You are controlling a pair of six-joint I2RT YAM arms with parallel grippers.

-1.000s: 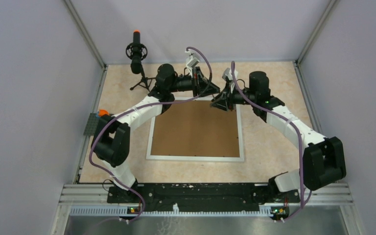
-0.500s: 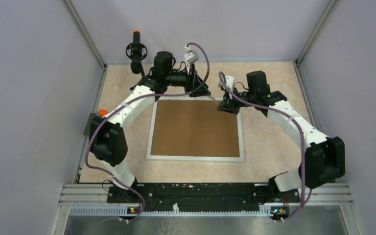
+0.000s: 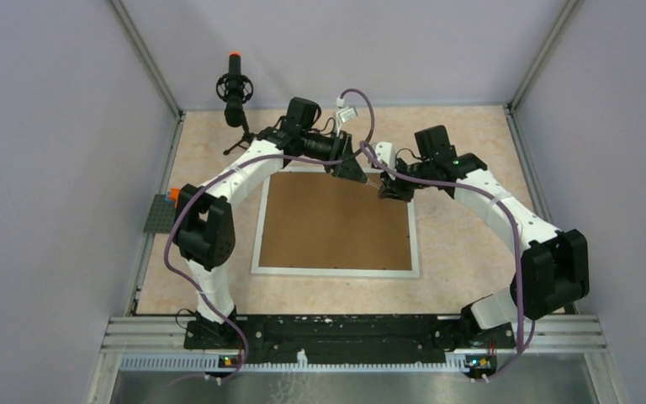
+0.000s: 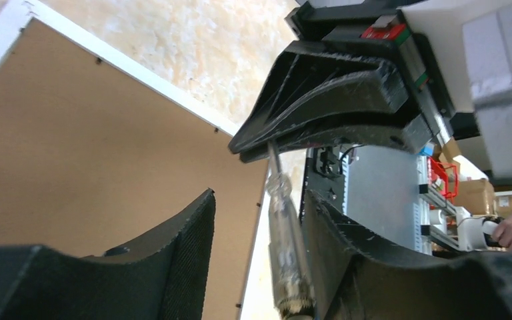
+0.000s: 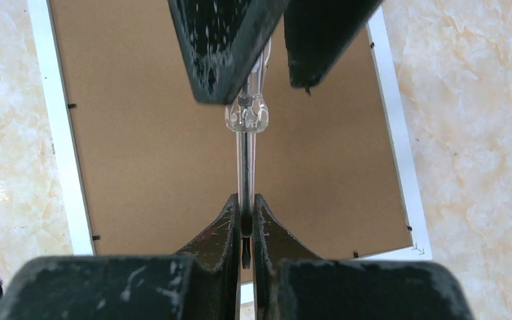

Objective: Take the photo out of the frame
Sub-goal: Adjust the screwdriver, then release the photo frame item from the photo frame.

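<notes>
On marbled table (image 3: 454,252), rectangular white frame (image 3: 336,227) (brown-backed)

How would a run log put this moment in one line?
right pincer: shut on screwdriver shaft | left pincer: open around its handle | frame: flat, brown back up

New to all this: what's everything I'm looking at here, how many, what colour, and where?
frame: one, white border, face down mid-table
photo: none visible
backing board: one, brown, on the frame's back
screwdriver: one, clear handle, between the grippers over the frame's far edge
microphone: one, black with orange tip, far left corner
plate: one, grey, table's left edge
table: one, beige marbled, under everything
left gripper: one, black, open around the screwdriver's handle
right gripper: one, black, shut on the screwdriver's shaft
</notes>
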